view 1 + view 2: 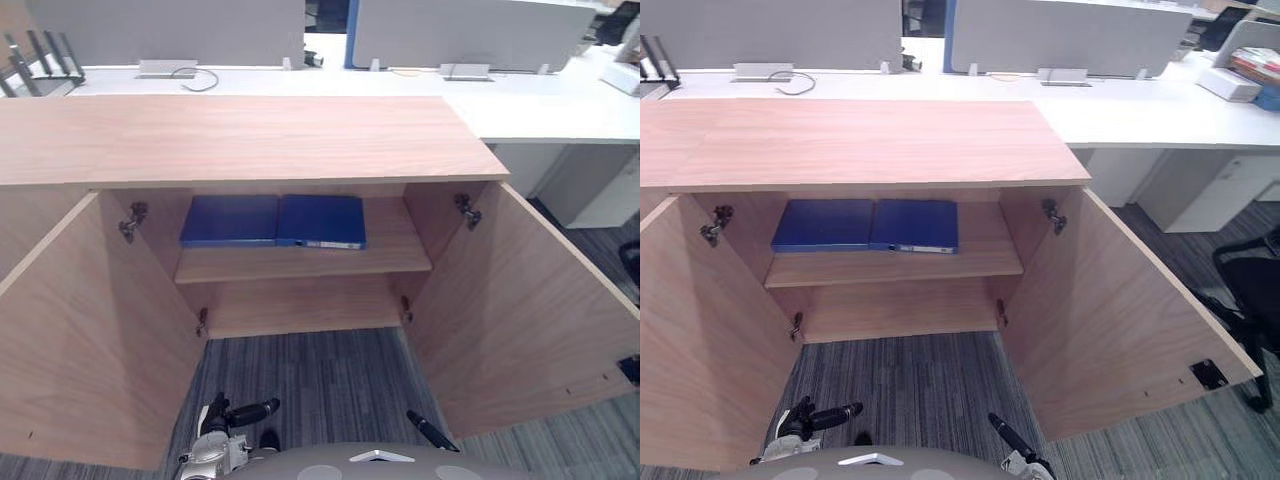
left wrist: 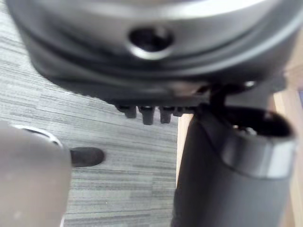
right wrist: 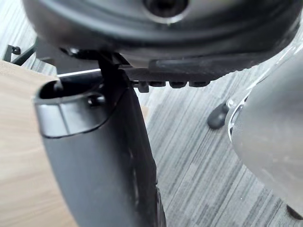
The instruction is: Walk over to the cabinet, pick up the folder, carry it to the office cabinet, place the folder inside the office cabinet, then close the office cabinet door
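Note:
Two blue folders lie flat side by side on the shelf (image 1: 300, 262) of the open wooden cabinet (image 1: 240, 135): a left folder (image 1: 228, 220) and a right folder (image 1: 322, 220) with a labelled spine facing me. Both cabinet doors stand swung out toward me, the left door (image 1: 90, 330) and the right door (image 1: 520, 310). My left hand (image 1: 245, 411) hangs low over the carpet in front of the cabinet, fingers (image 2: 147, 113) relaxed and holding nothing. My right hand (image 1: 430, 430) also hangs low and empty, its thumb (image 3: 99, 156) straight.
Grey carpet (image 1: 310, 380) lies between the two open doors. A long white desk (image 1: 560, 100) with grey partitions runs behind the cabinet. A black office chair (image 1: 1250, 290) stands to the right, past the right door.

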You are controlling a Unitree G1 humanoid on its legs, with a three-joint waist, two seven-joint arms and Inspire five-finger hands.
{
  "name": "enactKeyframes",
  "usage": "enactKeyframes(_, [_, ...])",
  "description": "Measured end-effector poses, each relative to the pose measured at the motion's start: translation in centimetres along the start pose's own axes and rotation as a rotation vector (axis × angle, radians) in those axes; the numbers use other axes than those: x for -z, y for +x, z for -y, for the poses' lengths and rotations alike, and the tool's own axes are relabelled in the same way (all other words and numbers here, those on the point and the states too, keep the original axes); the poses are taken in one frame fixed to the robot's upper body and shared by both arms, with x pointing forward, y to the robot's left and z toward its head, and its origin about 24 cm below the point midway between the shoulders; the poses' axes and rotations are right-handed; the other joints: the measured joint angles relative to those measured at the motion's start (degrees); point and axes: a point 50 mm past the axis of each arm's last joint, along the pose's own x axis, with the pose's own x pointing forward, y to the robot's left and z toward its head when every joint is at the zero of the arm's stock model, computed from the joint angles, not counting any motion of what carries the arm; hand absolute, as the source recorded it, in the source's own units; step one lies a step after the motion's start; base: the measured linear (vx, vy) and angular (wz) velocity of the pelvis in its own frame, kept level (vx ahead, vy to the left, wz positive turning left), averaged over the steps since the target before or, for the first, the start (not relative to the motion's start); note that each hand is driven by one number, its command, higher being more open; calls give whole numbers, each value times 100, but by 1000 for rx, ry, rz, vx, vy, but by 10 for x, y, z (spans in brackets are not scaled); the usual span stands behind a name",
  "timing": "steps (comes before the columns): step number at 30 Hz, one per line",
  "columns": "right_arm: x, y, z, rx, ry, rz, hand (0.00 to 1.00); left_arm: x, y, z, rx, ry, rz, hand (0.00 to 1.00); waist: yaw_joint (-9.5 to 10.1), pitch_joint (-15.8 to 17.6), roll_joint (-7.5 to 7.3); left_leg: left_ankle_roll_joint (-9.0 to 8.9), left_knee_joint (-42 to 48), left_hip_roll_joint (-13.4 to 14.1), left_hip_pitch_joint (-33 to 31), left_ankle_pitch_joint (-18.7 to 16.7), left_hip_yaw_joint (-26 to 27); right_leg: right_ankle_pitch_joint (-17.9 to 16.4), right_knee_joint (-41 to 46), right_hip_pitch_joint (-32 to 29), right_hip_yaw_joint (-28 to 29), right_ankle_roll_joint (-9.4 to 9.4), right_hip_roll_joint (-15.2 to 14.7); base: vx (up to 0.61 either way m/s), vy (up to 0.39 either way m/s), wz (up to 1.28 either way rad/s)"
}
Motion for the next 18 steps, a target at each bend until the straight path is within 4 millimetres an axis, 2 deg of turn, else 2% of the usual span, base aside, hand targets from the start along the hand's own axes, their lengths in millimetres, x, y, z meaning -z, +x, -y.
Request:
enactKeyframes(3, [1,0,2,5,2,-1,100,0,0,0,-3,-13,0,100,-3,21,3,-34,28,35,127,-140,312,-42,67,-112,334,-68,11,50,13,-53])
enactKeyframes(4, [0,0,2,2,2,2,100,0,0,-2,-12,-37,-2,100,-3,39,-8,-52,169,59,113,-274,414,-71,146,-197,493,-115,17,74,27,-90])
enactKeyframes(5, [0,0,-1,-7,-3,7,100,-1,1,-5,-32,-85,-3,100,25,84,-51,-106,665,121,-16,-637,463,-96,249,-318,776,-154,38,83,22,-133])
enactKeyframes(6, [-4,0,-2,-17,-14,17,100,0,1,-5,-53,-138,-10,100,118,89,-34,-120,1406,123,-310,-1148,75,-100,356,-517,1126,-163,123,67,11,-144])
enactKeyframes(7, [-7,0,-3,-22,-23,27,100,0,1,-5,-61,-163,-13,100,171,90,-34,-124,1792,118,-468,-1395,-165,-97,405,-611,1320,-158,201,77,45,-163])
enactKeyframes(8, [-13,1,-5,-32,-44,48,100,0,0,-4,-71,-199,-15,100,146,100,112,-20,2555,132,-774,-1741,-855,-34,482,-745,1643,-58,326,72,56,-135])
enactKeyframes(9, [-14,1,-5,-36,-79,58,100,0,0,-2,-70,-223,-14,100,154,103,137,-31,2824,89,-893,-1866,-1330,-21,514,-825,1824,-36,401,107,57,-118])
enactKeyframes(11, [-17,1,-7,-52,-138,73,100,-1,0,0,-70,-237,-10,100,133,117,188,-96,3042,42,-962,-2131,-1822,3,555,-904,2037,5,463,115,81,-74])
enactKeyframes(13, [-17,1,-8,-60,-157,77,100,-2,0,0,-66,-236,-5,100,119,117,167,-86,2937,9,-937,-2233,-1816,15,668,-1046,2021,25,479,55,81,-44])
enactKeyframes(18, [-17,0,-10,-97,-217,86,100,0,-1,0,-51,-239,-7,100,177,127,123,48,2603,-132,-619,-2200,-1133,127,897,-1291,2238,157,260,1,82,-55])
